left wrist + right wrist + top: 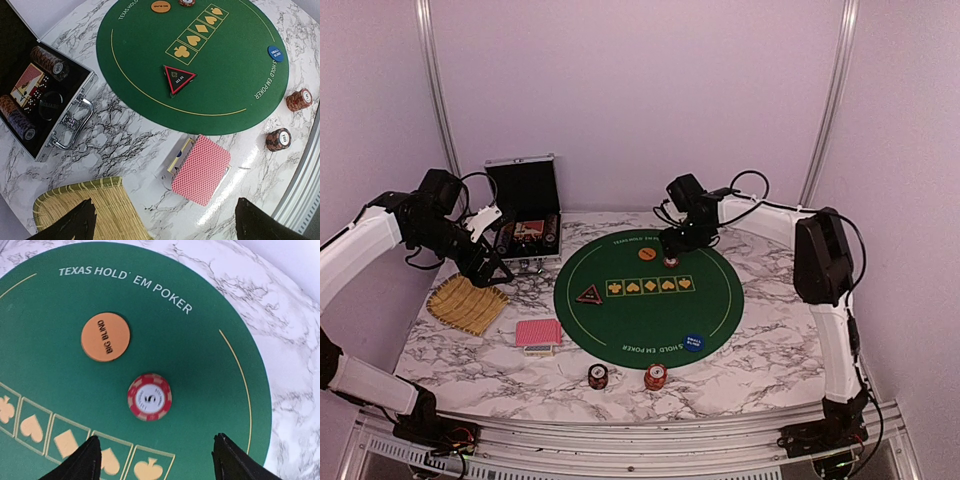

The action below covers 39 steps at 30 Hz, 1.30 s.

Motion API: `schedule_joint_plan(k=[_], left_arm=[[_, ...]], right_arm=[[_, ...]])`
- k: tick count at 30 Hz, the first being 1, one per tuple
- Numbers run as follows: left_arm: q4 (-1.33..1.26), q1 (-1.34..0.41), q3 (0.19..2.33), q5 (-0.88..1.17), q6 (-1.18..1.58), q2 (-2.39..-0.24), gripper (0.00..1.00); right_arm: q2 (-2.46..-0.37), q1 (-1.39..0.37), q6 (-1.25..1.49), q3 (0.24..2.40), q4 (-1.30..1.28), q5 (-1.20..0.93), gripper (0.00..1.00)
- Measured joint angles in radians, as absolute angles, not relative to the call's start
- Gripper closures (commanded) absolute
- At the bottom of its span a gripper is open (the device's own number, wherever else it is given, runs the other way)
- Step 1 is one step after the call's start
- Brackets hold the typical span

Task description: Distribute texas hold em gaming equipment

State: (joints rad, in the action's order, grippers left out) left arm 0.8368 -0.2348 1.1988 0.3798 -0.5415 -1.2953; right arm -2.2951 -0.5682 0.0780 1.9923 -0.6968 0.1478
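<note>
Right wrist view: right claw (156, 437) spread open — red chip stack (149, 396) (untouched) sits on green mat (200, 365); left claw (165, 200) gapes wide.

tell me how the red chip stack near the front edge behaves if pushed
The red chip stack looks like several loose discs, so a high push would probably topple it. The marble table looks glossy, so a low push likely slides it whole.
</note>
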Motion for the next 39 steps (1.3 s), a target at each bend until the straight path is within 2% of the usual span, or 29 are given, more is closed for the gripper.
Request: schedule_joint_plan(k=[4, 10, 15, 21, 25, 39], left_arm=[[0.837, -0.235, 1.199, 0.375, -0.542, -1.295, 0.01], [0.838, -0.235, 1.199, 0.373, -0.542, -1.295, 0.01], [0.839, -0.235, 1.199, 0.373, -0.542, -1.295, 0.01], [0.841, -0.235, 1.199, 0.373, -0.541, -1.295, 0.01], [0.842, -0.235, 1.199, 0.373, -0.541, -1.295, 0.01], [0.843, -0.235, 1.199, 0.374, -0.541, -1.295, 0.01]], right_arm=[[-2.085, -0.653, 0.073, 1.794, -0.693, 0.166, 0.13], [-1.848, -0.871, 0.079, 1.566, -0.691, 0.11, 0.06], [-1.79, -1.018, 0.097, 1.454, -0.727, 0.059, 0.03], [-1.782, -1.098, 0.128, 1.376, -0.754, 0.015, 0.02], [-1.782, -1.119, 0.142, 1.33, -0.761, -0.011, 0.03], [-1.782, -1.124, 0.152, 1.253, -0.744, -0.064, 0.21]])
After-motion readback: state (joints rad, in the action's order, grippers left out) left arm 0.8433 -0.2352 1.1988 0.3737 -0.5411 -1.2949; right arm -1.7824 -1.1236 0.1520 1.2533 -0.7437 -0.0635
